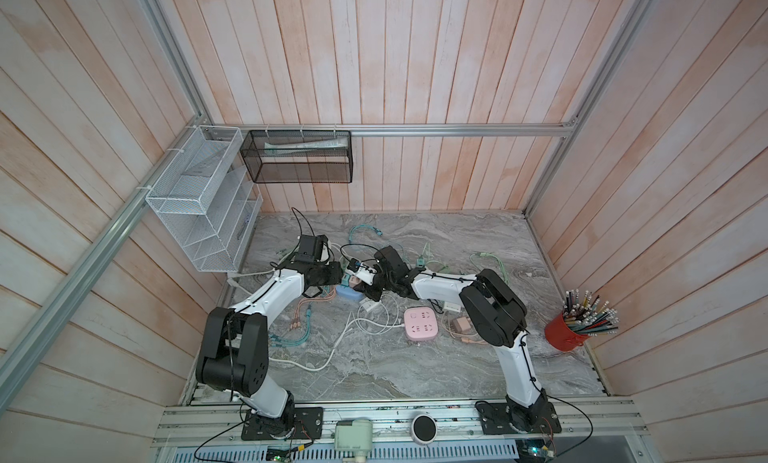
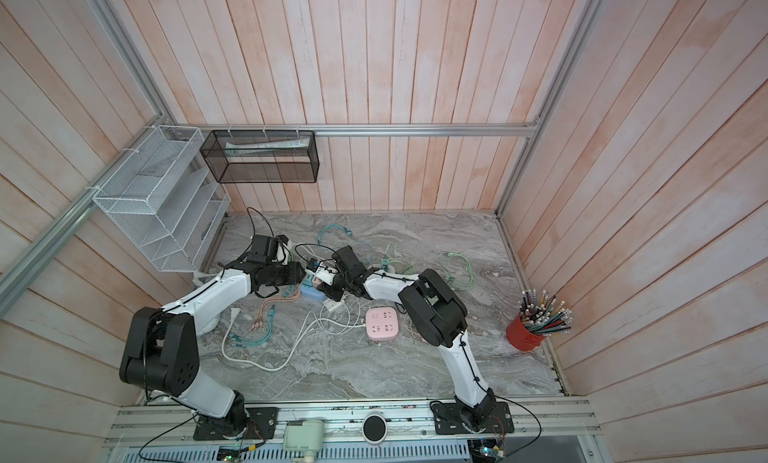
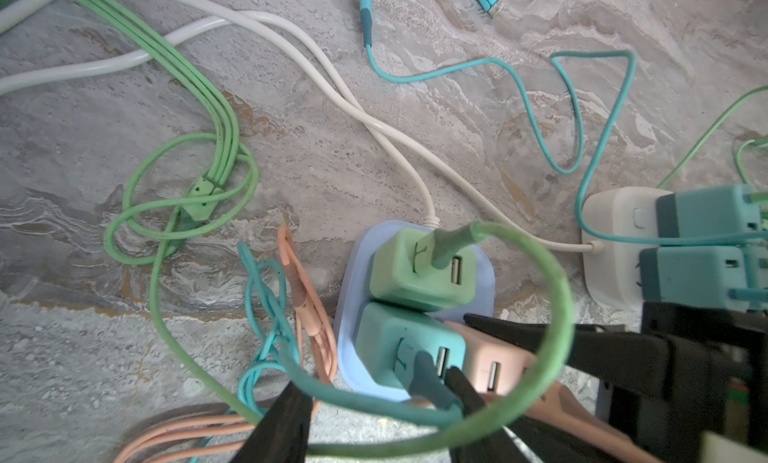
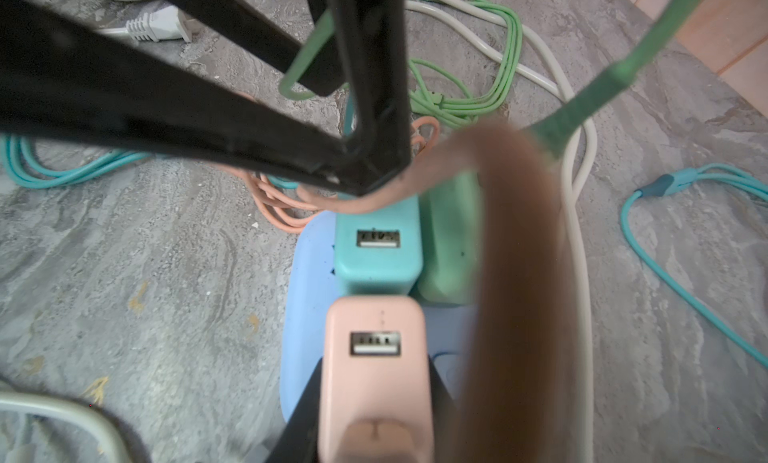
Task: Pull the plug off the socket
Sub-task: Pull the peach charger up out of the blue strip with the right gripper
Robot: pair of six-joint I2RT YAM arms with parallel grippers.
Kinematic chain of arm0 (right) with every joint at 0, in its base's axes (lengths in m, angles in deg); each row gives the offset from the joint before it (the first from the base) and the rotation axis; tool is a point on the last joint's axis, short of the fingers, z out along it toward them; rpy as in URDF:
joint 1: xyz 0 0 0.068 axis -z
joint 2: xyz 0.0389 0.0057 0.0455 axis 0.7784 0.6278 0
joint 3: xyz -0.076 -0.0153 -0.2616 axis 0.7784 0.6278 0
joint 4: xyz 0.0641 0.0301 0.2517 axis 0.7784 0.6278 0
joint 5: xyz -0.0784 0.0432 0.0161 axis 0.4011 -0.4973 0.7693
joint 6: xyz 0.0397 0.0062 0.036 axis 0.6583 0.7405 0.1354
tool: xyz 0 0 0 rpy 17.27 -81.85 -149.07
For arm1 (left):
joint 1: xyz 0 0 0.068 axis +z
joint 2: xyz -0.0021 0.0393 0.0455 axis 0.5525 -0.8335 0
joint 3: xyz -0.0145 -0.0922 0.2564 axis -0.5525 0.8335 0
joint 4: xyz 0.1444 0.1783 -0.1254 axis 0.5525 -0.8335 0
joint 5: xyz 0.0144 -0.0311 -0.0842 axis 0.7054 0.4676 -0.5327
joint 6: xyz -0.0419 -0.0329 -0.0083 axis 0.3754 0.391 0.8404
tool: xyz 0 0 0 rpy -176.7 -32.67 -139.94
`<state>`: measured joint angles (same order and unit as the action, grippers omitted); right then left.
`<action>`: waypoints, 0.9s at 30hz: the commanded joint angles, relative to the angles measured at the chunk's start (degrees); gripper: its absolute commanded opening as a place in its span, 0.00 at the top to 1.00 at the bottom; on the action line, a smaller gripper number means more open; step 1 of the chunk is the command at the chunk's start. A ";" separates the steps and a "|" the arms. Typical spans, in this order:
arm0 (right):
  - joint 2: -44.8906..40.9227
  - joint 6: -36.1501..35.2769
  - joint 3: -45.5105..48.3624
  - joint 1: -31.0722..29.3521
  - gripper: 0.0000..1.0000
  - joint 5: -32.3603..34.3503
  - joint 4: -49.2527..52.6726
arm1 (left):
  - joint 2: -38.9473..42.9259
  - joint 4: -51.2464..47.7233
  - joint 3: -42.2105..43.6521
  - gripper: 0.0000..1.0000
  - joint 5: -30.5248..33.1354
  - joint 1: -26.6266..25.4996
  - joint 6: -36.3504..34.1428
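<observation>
A light blue socket lies on the marble table with a green, a teal and a pink plug on it. My right gripper is shut on the pink plug, one black finger on each side. I cannot tell whether its prongs are still in the socket. My left gripper is open and hovers over the teal plug. One of its fingers is over the side of the teal plug away from the pink plug. A green cable loops over both.
A white socket with two teal plugs lies close by. A pink power strip, a red pencil cup and loose green, teal, orange and white cables crowd the table. A white wire rack and a black mesh basket hang on the walls.
</observation>
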<state>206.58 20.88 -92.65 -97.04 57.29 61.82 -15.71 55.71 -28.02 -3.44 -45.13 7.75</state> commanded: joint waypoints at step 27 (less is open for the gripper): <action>-1.13 0.58 -4.90 -0.36 1.00 0.39 4.85 | -4.75 -2.37 1.08 0.54 5.04 -1.72 0.51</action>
<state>206.58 20.73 -94.57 -97.15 57.95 65.03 -18.12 57.19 -28.13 -1.58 -46.58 7.97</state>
